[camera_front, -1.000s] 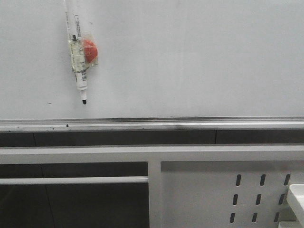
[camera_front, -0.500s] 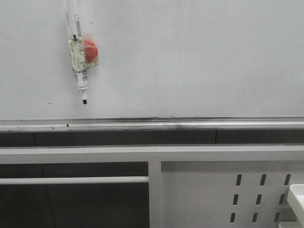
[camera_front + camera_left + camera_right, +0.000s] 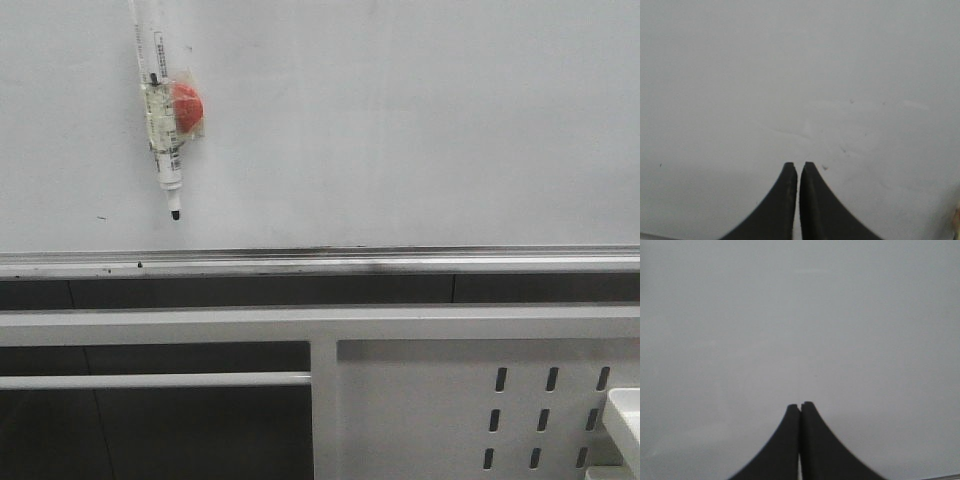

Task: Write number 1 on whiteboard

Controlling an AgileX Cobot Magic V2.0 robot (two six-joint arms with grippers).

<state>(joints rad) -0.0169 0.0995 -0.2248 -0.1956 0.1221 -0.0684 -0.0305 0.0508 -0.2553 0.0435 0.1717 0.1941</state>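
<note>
The whiteboard (image 3: 400, 120) fills the upper half of the front view, with its silver rail (image 3: 320, 263) along the lower edge. A white marker (image 3: 165, 150) hangs tip down at the board's upper left, held under clear tape beside a red round magnet (image 3: 188, 105). No number 1 shows on the board. My left gripper (image 3: 800, 164) is shut and holds nothing, facing bare white board (image 3: 790, 75) with faint smudges. My right gripper (image 3: 800, 405) is also shut and holds nothing, facing plain board (image 3: 800, 315). Neither gripper appears in the front view.
Below the rail runs a white metal frame (image 3: 450, 400) with oval slots and a horizontal bar (image 3: 150, 380). A white corner of some object (image 3: 622, 410) pokes in at the lower right. Small dark specks (image 3: 101, 217) mark the board near the marker tip.
The whole front view has shifted a few pixels to the left; the marker stays where it hangs on the board.
</note>
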